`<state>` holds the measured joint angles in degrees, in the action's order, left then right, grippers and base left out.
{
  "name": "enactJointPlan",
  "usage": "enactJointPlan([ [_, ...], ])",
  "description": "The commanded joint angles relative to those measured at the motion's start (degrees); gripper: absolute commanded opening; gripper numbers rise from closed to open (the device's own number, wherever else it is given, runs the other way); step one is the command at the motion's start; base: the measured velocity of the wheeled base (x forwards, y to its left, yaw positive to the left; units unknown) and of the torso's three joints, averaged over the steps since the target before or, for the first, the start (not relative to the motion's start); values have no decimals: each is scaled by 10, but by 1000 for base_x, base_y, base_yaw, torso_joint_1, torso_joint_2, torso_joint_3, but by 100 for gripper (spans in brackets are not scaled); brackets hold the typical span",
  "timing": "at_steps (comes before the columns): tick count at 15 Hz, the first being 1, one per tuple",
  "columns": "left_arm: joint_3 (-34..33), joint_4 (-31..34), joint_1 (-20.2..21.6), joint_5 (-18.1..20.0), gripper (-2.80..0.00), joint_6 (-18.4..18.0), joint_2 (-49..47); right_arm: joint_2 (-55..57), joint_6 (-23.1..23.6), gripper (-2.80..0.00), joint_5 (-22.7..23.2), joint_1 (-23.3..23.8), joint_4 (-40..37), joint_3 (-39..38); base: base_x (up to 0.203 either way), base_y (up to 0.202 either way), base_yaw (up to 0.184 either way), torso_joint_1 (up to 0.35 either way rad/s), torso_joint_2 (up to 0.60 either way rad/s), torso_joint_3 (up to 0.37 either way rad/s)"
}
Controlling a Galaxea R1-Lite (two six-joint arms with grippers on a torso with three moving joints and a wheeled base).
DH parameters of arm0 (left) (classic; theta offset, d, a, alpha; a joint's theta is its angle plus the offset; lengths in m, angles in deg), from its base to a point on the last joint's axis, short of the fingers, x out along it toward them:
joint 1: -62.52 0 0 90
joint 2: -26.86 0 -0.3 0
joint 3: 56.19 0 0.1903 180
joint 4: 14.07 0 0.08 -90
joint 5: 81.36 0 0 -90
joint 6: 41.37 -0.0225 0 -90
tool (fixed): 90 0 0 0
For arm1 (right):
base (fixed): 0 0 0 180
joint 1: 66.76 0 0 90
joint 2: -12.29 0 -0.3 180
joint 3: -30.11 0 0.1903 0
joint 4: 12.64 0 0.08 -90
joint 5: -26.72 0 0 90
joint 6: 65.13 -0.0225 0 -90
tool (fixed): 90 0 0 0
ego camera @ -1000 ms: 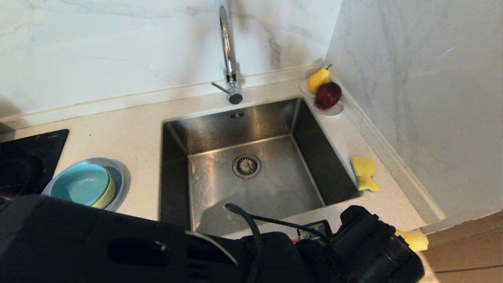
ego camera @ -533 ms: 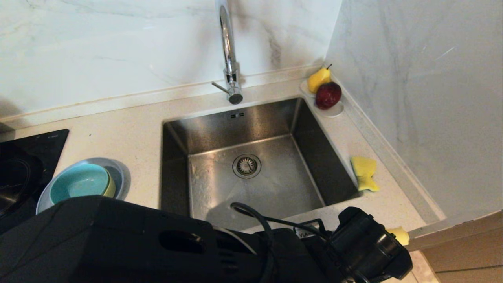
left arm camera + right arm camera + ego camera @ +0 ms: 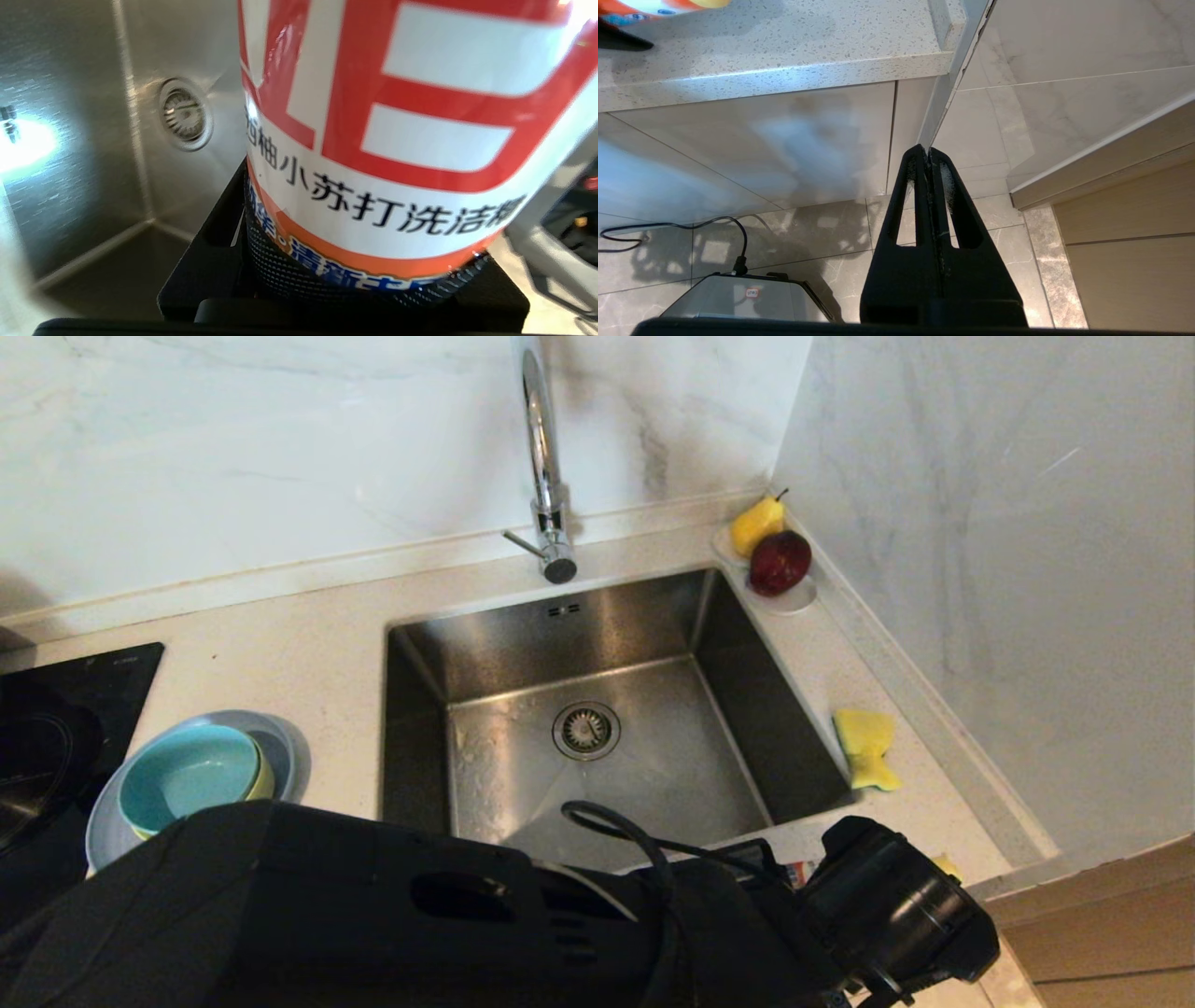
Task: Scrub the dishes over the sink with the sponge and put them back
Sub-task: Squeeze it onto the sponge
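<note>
Brushed steel sink (image 3: 597, 709), glossy chrome faucet (image 3: 546, 476), speckled stone countertop (image 3: 308, 653).

Sink (image 3: 607, 644): brushed steel grey. Sponge (image 3: 864, 748): yellow. Stacked dishes: teal bowl (image 3: 189, 775), yellow-green bowl (image 3: 265, 782), grey-blue plate (image 3: 280, 747). Counter (image 3: 308, 653): cream, finely speckled. Wall (image 3: 280, 439): white marble, grey veins. Bottle (image 3: 397, 130): white label, red blocks, black characters, orange band. Pear (image 3: 756, 523) yellow; apple (image 3: 780, 562) dark red.
</note>
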<state>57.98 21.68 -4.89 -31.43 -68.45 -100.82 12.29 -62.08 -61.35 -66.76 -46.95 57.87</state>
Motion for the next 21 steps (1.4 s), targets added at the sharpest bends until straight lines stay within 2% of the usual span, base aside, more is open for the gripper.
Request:
enactJointPlan([
  [1,36,30,0,-13,-280,-2,-17,-1,0,-280,1,0,-1,0,0,0,0,0,0,0],
  [8,135,94,2,-45,-280,-3,-64,-1,0,-280,0,0,-1,0,0,0,0,0,0,0],
  [10,168,135,3,-55,-280,-3,-79,0,0,-280,1,0,-1,0,0,0,0,0,0,0],
  [13,167,141,5,-59,-280,-3,-84,-1,0,-280,0,0,-1,0,0,0,0,0,0,0],
  [21,168,205,11,-70,-280,-1,-83,-1,0,-280,1,0,-1,0,0,0,0,0,0,0],
])
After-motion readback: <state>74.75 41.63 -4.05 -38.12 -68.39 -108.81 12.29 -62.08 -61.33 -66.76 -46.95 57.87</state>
